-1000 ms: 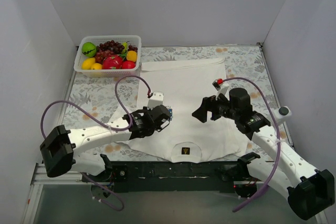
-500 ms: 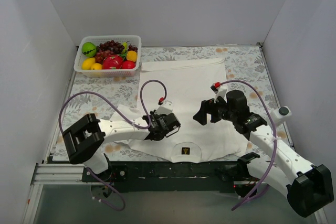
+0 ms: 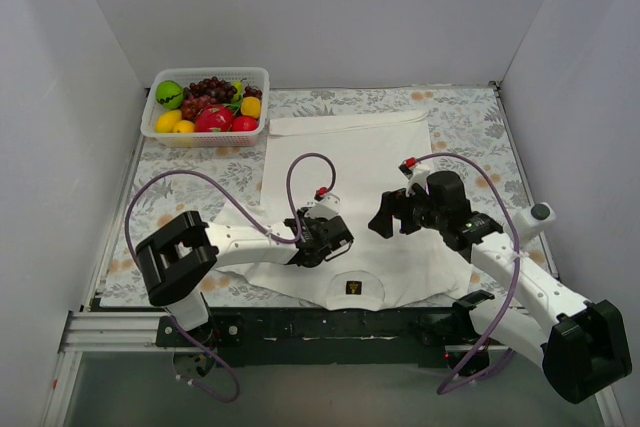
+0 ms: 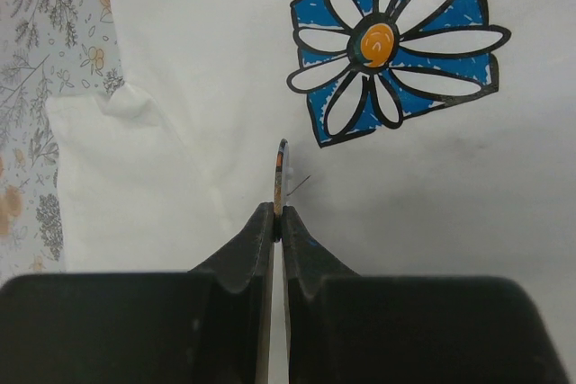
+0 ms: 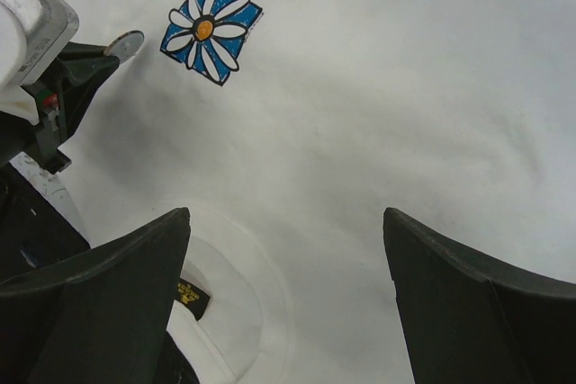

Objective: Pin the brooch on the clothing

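Note:
The clothing, a white T-shirt (image 3: 350, 162), lies flat with its dark neck label (image 3: 353, 288) toward the arm bases. Its blue-and-white daisy print (image 4: 391, 47) sits just ahead of my left gripper (image 4: 278, 215). That gripper is shut on the brooch (image 4: 282, 173), a thin disc seen edge-on standing up from the fingertips, a fine pin showing at its side, just above the cloth. The right wrist view shows the brooch (image 5: 123, 43) as a pale disc left of the daisy print (image 5: 211, 31). My right gripper (image 5: 286, 218) hangs wide open over the chest, holding nothing.
A white basket (image 3: 160, 130) of toy fruit stands at the far left corner of the flowered tablecloth (image 3: 190, 182). White walls close in both sides and the back. The right arm's purple cable (image 3: 480, 162) loops over the shirt's right edge.
My left gripper, shut on the brooch, has turned and come down nearer the cloth, its arm folding in behind it. The right gripper has barely shifted and stays open.

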You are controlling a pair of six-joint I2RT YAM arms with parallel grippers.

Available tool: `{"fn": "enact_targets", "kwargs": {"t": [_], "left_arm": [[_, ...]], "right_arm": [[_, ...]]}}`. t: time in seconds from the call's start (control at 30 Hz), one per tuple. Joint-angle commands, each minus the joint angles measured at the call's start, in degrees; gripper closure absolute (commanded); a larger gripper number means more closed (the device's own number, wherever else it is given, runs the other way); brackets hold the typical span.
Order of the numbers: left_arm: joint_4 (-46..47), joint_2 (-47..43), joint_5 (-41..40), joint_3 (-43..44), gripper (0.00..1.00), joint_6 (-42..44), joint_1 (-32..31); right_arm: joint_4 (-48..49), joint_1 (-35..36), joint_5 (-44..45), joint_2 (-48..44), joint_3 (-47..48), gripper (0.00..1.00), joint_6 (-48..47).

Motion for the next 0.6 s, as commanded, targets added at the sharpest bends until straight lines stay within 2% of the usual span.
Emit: {"fn": "enact_targets", "kwargs": {"t": [0.0,0.1,0.27,0.57], "left_arm": [[1.39,-0.43,-3.55,1.77,1.0,5.26,-0.57],[1.84,0.09,-4.17,1.76,1.0,7.02,-0.57],[-1.66,4.39,-5.48,4.13,1.0,5.1,-0.66],[-12.55,13.8,-9.97,9.76,1.0,-5.51,-1.71]], "right_arm": [[2.79,-2.26,-3.02,0.94,-1.35,0.05,-0.68],[3.41,-4.37,-5.39,1.64,-2.14,0.05,-0.42],[3.41,-7.7,-7.68,2.26,-2.93,0.05,-0.24],[2.97,-14.12,-10.84,2.09,-4.25,0.05,0.11]]}}
